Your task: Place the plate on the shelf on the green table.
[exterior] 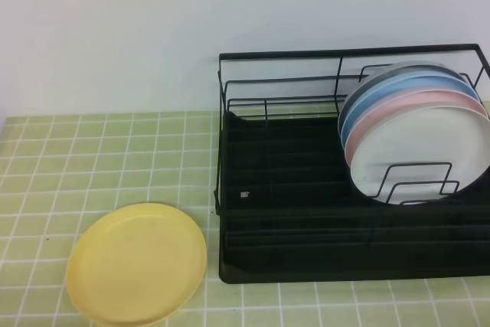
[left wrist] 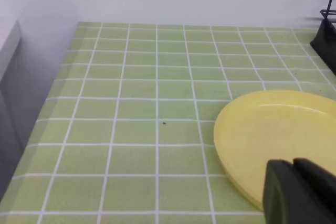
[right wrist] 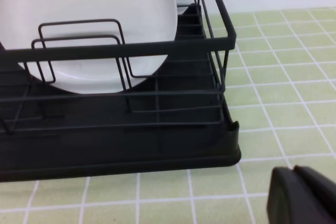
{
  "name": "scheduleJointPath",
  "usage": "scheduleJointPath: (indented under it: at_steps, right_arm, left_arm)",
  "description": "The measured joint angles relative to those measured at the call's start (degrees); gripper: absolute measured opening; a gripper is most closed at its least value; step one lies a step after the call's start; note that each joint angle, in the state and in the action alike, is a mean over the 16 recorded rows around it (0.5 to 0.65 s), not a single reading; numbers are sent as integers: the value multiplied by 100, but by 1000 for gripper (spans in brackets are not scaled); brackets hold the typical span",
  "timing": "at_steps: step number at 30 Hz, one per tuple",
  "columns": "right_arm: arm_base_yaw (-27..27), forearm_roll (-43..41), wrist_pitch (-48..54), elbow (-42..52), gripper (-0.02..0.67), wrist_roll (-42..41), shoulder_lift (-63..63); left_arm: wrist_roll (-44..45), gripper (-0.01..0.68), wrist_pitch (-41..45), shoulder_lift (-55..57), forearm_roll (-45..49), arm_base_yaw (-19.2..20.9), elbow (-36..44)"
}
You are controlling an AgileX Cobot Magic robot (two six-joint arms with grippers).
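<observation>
The yellow plate (exterior: pixel 137 263) lies flat near the front-left corner of the green table (exterior: pixel 92 158), just beside the black shelf (exterior: pixel 306 220), which bears a small white label (exterior: pixel 245 195) too small to read. Both the left gripper (left wrist: pixel 300 192) and the right gripper (right wrist: pixel 303 198) are pressed together, pinching nothing.

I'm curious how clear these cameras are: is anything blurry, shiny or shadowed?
High view: soft, even light, faint sheen on the yellow plate, the dish rack tray nearly featureless black. Left wrist view: the left gripper is a dark blur. Right wrist view: the right gripper blurs likewise.
</observation>
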Motion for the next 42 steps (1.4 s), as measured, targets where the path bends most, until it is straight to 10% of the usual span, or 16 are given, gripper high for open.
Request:
scheduleJointPath:
  at_steps: [42]
  right_arm:
    - [0,744,-1468,4,-3,123,0]
  left_arm:
    - [-111,-3,-1733,0,-5874,0,-1]
